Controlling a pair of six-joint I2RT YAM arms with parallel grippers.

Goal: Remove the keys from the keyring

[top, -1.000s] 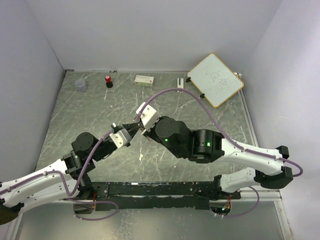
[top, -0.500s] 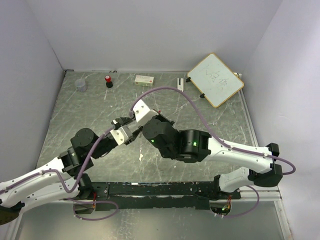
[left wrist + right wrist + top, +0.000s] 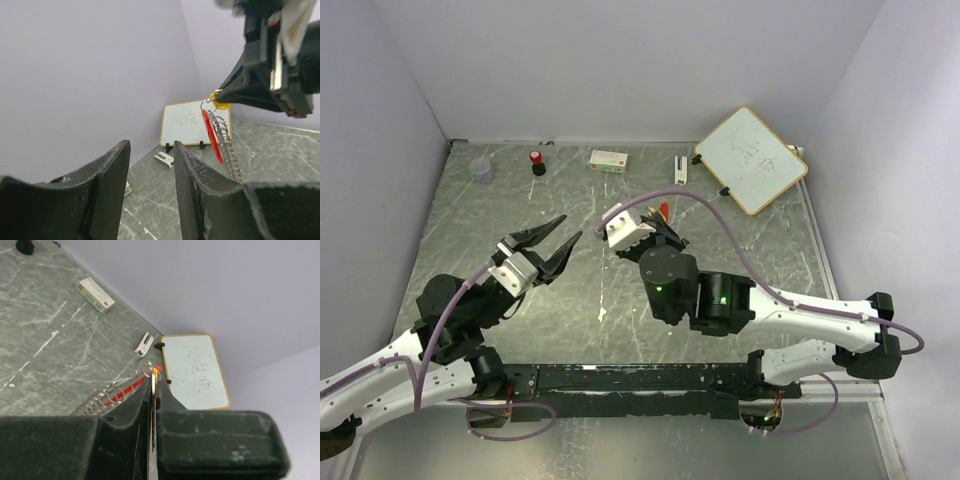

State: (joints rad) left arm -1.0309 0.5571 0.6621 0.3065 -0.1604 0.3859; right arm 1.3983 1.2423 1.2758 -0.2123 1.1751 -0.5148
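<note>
The table (image 3: 470,240) is a grey-green slab with a stone-like pattern, veined and scratched with white, and a thin metal strip runs along its edges. Plain, matt, pale lilac walls (image 3: 620,70) close in the left, far and right sides.

Along the far edge, from the left corner, stand a small clear cup (image 3: 481,171), a black bottle with a red cap (image 3: 536,161), a flat white and green box (image 3: 608,159) and a small white clip (image 3: 680,168). A wood-framed whiteboard (image 3: 750,160) with faint writing leans in the far right corner.

The right gripper (image 3: 152,385) is over the middle of the table, nearer the far edge. Its dark jaws are pressed together on the flat yellow-headed key (image 3: 220,104), and only a sliver of yellow shows between them. From that key hangs the keyring (image 3: 227,147), a run of thin silvery loops strung like a spring. The narrow, glossy red key (image 3: 212,132) lies beside it. The lower end of the loops passes behind a left finger in the left wrist view, so I cannot tell whether it touches the table.

The left gripper (image 3: 572,226) is to the left of the middle, well apart from the bunch. Its two black, tapering fingers (image 3: 107,185) are part open and hold nothing.
</note>
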